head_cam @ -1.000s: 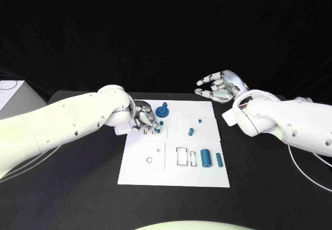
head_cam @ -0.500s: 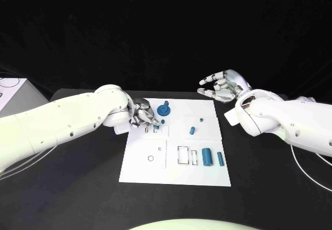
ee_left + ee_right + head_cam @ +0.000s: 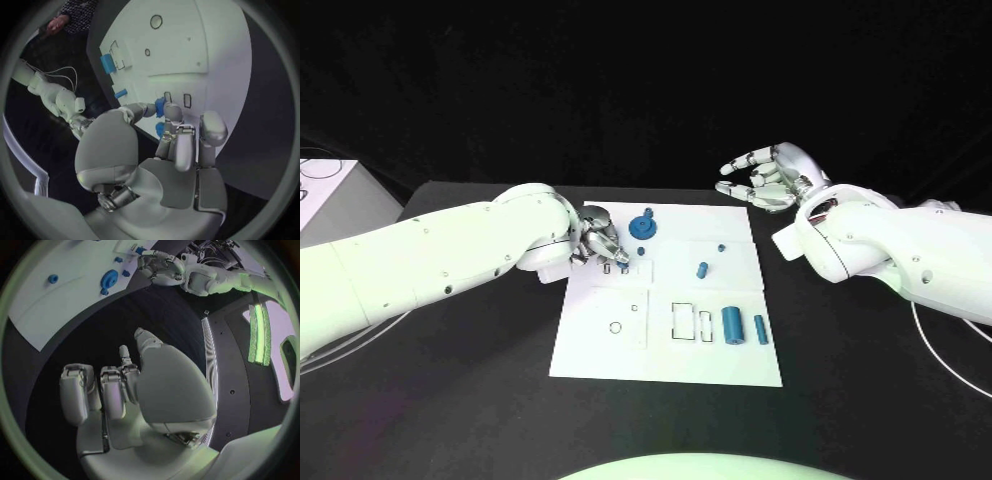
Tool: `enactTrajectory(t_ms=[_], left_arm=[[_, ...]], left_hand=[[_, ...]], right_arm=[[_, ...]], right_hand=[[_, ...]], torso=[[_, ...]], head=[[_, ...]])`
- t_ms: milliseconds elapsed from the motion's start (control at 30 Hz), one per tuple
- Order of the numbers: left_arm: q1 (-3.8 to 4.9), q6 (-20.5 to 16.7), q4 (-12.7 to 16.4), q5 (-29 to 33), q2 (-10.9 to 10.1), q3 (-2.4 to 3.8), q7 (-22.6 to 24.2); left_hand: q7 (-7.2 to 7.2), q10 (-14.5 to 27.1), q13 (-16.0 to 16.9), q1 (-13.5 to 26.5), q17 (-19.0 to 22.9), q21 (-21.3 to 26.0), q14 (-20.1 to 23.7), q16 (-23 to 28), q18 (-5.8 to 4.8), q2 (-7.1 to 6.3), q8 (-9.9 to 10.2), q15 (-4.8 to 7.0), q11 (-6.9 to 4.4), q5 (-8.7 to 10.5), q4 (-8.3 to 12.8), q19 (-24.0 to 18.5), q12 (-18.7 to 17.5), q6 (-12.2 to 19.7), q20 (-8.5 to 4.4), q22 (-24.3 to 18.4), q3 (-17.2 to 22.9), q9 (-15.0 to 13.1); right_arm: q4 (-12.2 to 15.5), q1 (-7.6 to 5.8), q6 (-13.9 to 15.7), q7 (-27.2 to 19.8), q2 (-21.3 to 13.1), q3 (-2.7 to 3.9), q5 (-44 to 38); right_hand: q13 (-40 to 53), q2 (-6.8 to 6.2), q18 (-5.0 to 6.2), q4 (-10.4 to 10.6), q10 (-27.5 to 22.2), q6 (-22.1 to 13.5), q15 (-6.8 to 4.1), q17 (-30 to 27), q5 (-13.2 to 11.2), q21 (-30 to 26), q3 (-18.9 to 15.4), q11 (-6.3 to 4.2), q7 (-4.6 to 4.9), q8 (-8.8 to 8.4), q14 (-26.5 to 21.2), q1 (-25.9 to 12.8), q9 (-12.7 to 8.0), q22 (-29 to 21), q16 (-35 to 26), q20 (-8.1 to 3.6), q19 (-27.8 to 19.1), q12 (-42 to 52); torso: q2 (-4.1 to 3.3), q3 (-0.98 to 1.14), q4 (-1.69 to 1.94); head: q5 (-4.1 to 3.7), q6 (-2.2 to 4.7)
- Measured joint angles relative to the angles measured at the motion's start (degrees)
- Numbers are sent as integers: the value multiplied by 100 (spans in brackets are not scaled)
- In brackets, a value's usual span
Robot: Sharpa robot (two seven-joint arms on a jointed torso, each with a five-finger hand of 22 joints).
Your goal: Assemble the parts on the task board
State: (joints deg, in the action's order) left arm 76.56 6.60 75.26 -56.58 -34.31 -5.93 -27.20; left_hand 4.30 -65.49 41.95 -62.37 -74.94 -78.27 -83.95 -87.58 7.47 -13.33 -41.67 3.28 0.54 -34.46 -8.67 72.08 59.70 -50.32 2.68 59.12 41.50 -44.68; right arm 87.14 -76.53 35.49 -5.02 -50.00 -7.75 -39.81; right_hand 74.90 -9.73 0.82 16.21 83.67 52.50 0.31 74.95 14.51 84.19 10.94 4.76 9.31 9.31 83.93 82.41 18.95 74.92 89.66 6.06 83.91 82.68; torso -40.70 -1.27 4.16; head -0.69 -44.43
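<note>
The white task board [image 3: 603,350] lies in the middle of the table. My left hand [image 3: 599,244] hovers over its far left part, above two small slots [image 3: 187,100]. It pinches a small blue part [image 3: 160,106] between thumb and a finger. A second small blue piece [image 3: 159,129] shows just beside the fingers. A round blue gear-like part [image 3: 643,229] stands right of that hand. Two blue cylinders [image 3: 731,326] lie near the board's right edge. My right hand [image 3: 764,178] floats beyond the board's far right corner, fingers apart, holding nothing.
Two small blue pegs [image 3: 701,270] stand in the board's right half. A rectangular cut-out [image 3: 681,322] and a round hole [image 3: 615,329] mark the near half. A pale box [image 3: 326,195] sits at the table's far left. Black tabletop [image 3: 877,380] surrounds the board.
The whole picture has shifted slightly. My left hand stays over the slots with the small part, its fingers turned a little. The right hand has barely moved.
</note>
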Motion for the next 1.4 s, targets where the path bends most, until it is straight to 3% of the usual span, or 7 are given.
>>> enactTrajectory(t_ms=[267,300,333,600,1400], left_arm=[[-91,-234,184,-203,-106,-15,-30],[-97,-257,201,-225,-111,-15,-31],[-104,-279,216,-245,-113,-15,-32],[-148,-412,243,-369,-100,-15,-37],[-171,-398,177,-450,-39,-12,-39]], left_hand=[[-1,-18,15,0,0,-23,0,-23,0,0,1,0,-5,0,0,0,22,-2,0,18,0,-6],[-1,-19,19,0,0,-23,0,-23,-9,0,1,0,-5,0,0,12,22,-2,12,25,0,-7],[-1,-25,23,0,1,-23,0,-23,-88,0,1,0,-12,0,0,20,22,-2,20,32,0,-8],[-2,-26,22,-1,1,-23,0,-23,-89,1,8,0,-11,-24,1,21,21,-2,21,32,0,-10],[-20,-41,-5,-1,1,-23,0,-23,-88,1,-12,-1,-1,-16,1,42,21,-21,0,44,-1,-8]], right_arm=[[3,0,-2,2,-11,0,4],[3,0,-2,2,-12,0,4],[3,0,-2,2,-12,0,4],[2,0,3,0,-15,0,6],[-1,2,14,-5,-18,0,16]], right_hand=[[0,0,0,9,0,-13,0,-1,0,0,9,0,13,0,0,0,0,0,0,0,0,0],[0,0,0,15,0,-17,0,-1,0,0,15,0,17,0,0,0,0,-1,0,0,0,0],[0,0,0,16,0,-18,0,-1,0,0,16,0,18,0,0,0,0,-1,0,0,0,0],[0,0,0,16,0,-18,0,-1,0,0,16,0,18,0,0,0,0,-1,0,0,0,0],[0,0,0,16,0,-18,0,-3,0,0,16,0,18,0,0,0,-1,2,0,0,0,0]], torso=[[1,0,0],[1,0,-1],[1,0,-2],[-3,-1,-9],[-10,-2,-10]], head=[[12,-18],[14,-21],[17,-23],[30,-33],[14,-83]])
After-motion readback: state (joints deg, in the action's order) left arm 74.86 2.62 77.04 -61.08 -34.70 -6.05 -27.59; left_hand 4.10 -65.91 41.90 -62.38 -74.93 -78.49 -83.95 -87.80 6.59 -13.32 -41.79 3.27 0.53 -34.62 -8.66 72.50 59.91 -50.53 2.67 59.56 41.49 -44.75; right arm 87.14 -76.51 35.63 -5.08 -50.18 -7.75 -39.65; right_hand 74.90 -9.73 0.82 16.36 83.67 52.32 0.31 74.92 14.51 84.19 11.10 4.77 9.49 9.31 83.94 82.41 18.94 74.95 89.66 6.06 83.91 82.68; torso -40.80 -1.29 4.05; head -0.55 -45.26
